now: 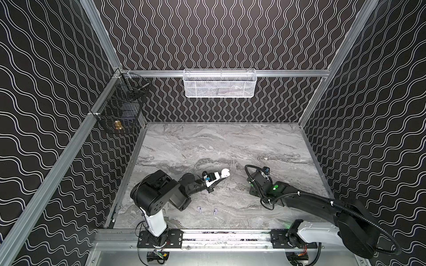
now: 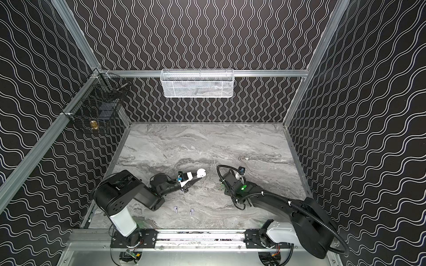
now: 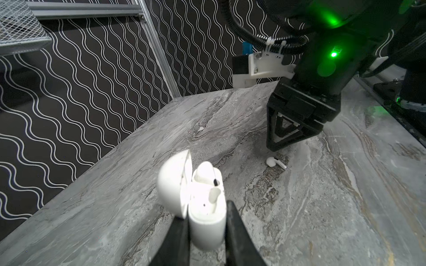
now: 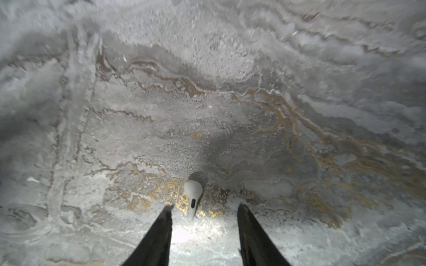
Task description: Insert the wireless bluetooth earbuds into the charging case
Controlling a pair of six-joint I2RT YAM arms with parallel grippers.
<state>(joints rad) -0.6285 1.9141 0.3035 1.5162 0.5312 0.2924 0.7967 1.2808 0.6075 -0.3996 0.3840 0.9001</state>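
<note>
My left gripper (image 3: 206,213) is shut on the lower half of the white charging case (image 3: 202,221), whose lid (image 3: 173,184) stands open. In both top views the charging case (image 1: 224,172) (image 2: 201,172) is just left of the table's middle. One white earbud (image 3: 204,171) sits in a slot of the case. Another white earbud (image 4: 193,198) (image 3: 275,162) lies on the marble to the right. My right gripper (image 4: 205,207) is open just above it, a finger on each side of the stem and not touching. Two pale lavender earbuds (image 1: 199,209) (image 1: 215,211) lie near the front edge.
A white mesh basket (image 1: 219,84) hangs on the back wall. A black wire basket (image 1: 119,103) hangs in the back left corner. The arms' mounting rail (image 1: 207,237) runs along the front. Patterned walls close the table on three sides.
</note>
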